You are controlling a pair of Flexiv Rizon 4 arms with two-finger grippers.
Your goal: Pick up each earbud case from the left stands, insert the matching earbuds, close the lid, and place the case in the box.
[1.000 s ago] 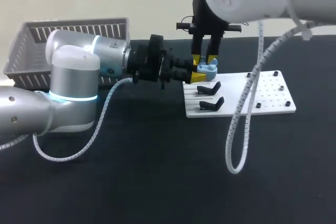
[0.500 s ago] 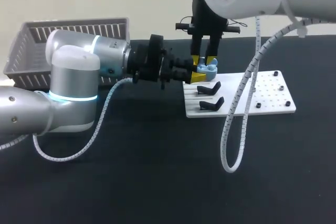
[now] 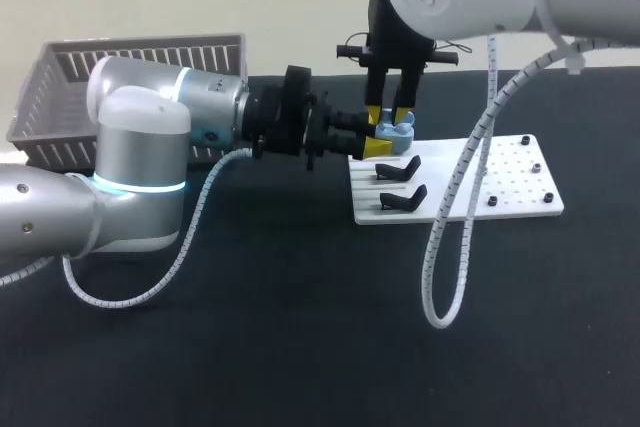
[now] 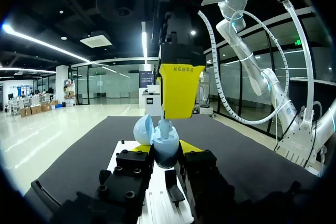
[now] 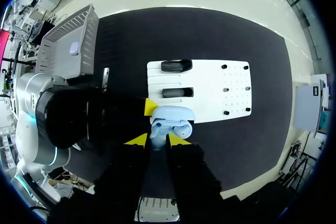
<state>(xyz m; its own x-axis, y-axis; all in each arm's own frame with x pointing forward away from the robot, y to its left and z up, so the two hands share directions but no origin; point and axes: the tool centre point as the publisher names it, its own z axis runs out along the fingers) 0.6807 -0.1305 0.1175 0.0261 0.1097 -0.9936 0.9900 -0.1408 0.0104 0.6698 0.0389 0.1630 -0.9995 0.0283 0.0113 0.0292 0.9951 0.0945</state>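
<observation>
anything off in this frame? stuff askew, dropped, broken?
Nothing stands out. The left tool grips the open blue case at the white board's edge, the right tool holds an earbud at its mouth, and the two black stands sit parallel on the board.

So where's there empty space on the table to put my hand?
The widest bare table is in front of the board, between it and the near edge. The board's right half is mostly free too. Crowded: the board's left end, where the left gripper holds the case, the right gripper an earbud, beside two stands.
</observation>
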